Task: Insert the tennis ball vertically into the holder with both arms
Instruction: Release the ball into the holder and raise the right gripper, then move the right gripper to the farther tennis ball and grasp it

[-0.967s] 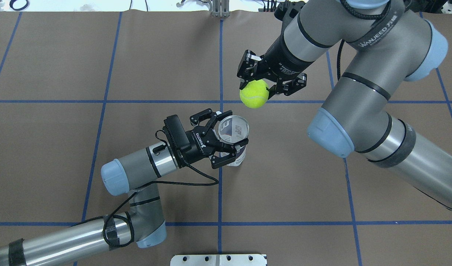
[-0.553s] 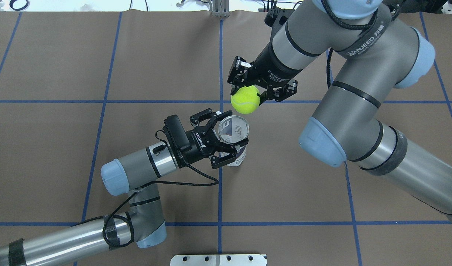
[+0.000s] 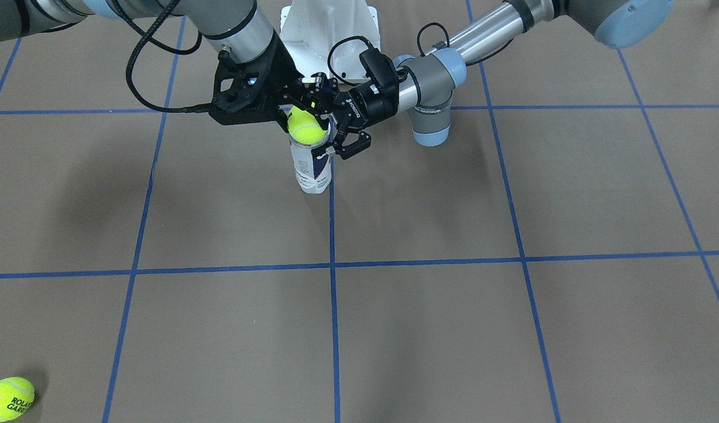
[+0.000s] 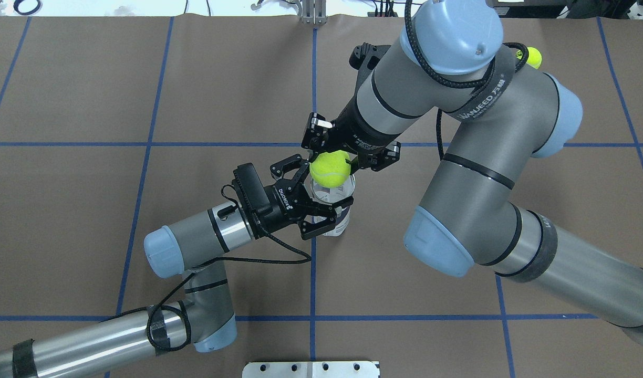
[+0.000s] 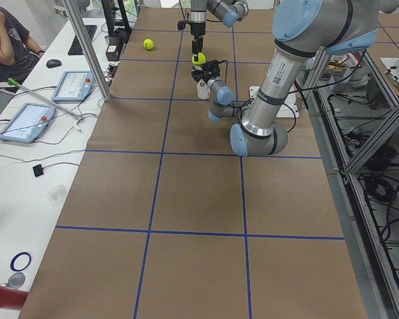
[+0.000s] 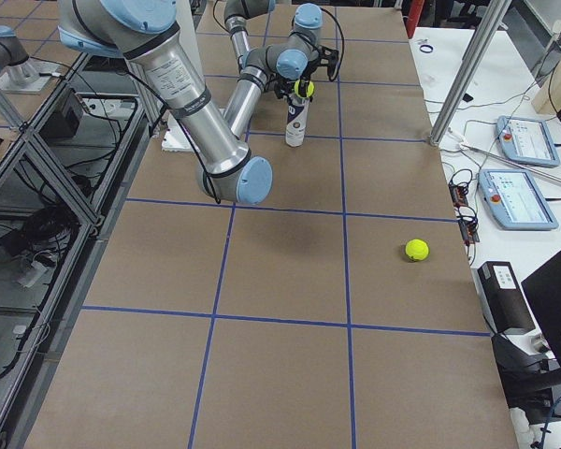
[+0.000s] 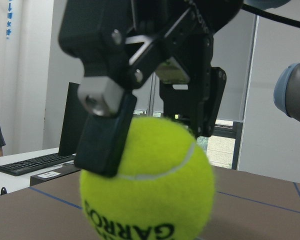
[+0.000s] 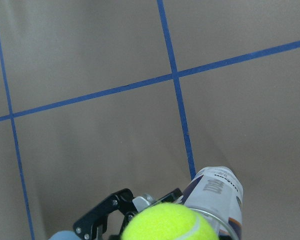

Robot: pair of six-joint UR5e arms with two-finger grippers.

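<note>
the strap on the right arm reads "wanjeed" in white. the left tool carries "robotiq" on its body. the tennis ball shows "garro", right way up, in the left wrist view. the loose ball on the bench reads "rola" over "garr". label lettering on the holder is not legible.
</note>
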